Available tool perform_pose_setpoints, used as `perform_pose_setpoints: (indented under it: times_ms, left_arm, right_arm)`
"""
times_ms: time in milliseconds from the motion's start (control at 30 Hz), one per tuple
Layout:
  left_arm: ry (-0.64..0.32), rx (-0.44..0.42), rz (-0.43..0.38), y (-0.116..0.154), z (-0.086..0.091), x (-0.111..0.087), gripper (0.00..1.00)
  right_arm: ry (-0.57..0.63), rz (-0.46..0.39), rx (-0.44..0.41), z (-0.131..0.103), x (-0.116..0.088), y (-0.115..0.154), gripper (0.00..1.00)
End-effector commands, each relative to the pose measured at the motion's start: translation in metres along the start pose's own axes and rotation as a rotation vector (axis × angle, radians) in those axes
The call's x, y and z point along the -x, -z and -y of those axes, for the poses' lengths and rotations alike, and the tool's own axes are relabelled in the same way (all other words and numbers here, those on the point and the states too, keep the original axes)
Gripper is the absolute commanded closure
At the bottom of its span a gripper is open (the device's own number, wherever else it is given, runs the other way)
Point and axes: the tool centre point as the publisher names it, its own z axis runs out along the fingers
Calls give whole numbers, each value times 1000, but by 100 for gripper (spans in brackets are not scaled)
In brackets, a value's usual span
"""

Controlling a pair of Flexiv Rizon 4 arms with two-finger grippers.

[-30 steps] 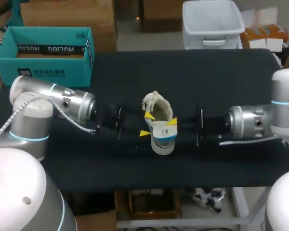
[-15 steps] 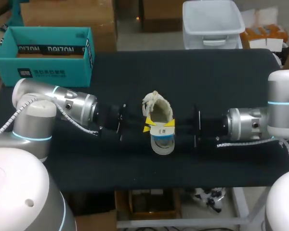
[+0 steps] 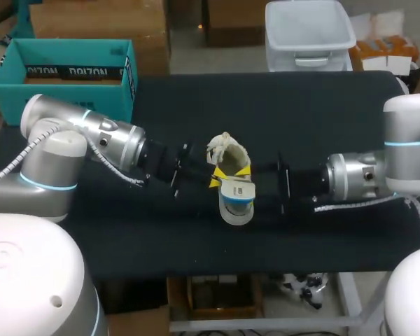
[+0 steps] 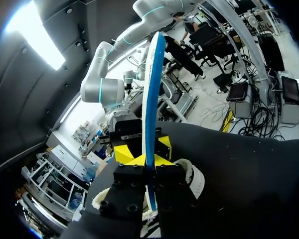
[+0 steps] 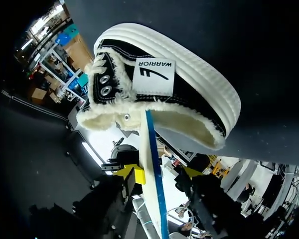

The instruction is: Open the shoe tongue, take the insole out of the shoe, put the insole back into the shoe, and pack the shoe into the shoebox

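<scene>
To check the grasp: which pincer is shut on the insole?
The left pincer: its fingers clamp the insole from both sides; the right pincer stands open.

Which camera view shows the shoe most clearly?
The right wrist view: the shoe fills it, with sole and eyelets plain. The head view shows it small from above; the left wrist view shows only bits of its fleecy rim.

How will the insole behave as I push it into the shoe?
Probably fairly stiff: the insole stands straight out of the left gripper without drooping. Thin and likely light, so it may buckle against the shoe lining.
</scene>
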Motion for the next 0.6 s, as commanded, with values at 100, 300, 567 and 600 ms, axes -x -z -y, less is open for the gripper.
perform_pose_setpoints:
  times_ms: [100,300,567,600]
  left_arm:
    - [-17,7,-57,-2,-6,2,100]
    - [-41,12,-102,0,-8,2,100]
    - [-44,-20,-154,-1,-7,6,100]
    - [-47,-26,-161,-2,-8,7,100]
  right_arm:
    - [-15,9,12,3,1,4,53]
    - [-27,8,13,4,5,7,84]
    - [-49,4,10,0,10,7,92]
    - [-52,4,11,0,11,7,93]
